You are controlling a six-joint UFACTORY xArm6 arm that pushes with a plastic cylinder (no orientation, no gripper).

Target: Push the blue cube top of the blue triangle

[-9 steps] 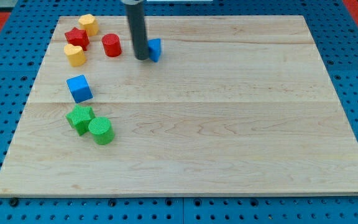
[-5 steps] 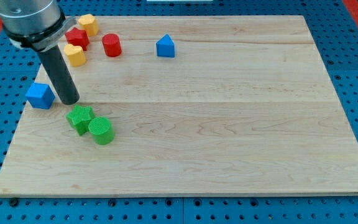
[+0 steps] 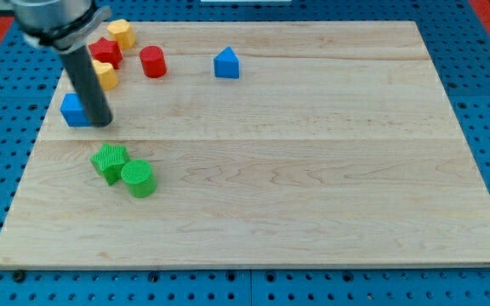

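Note:
The blue cube (image 3: 74, 110) lies near the board's left edge, partly hidden behind my rod. My tip (image 3: 100, 122) rests on the board touching the cube's right side. The blue triangle (image 3: 226, 64) sits near the view's top, well to the right of the cube and a little higher in the view.
A yellow block (image 3: 120, 32), a red star (image 3: 105, 51), another yellow block (image 3: 105, 75) and a red cylinder (image 3: 152, 62) cluster at the view's top left. A green star (image 3: 109, 161) and green cylinder (image 3: 139, 178) lie below the cube. The wooden board (image 3: 313, 170) ends close to the cube's left.
My rod swung from the blue triangle to the left side of the board. The blue cube went left to the edge, then up and slightly right; my tip now sits on its right side.

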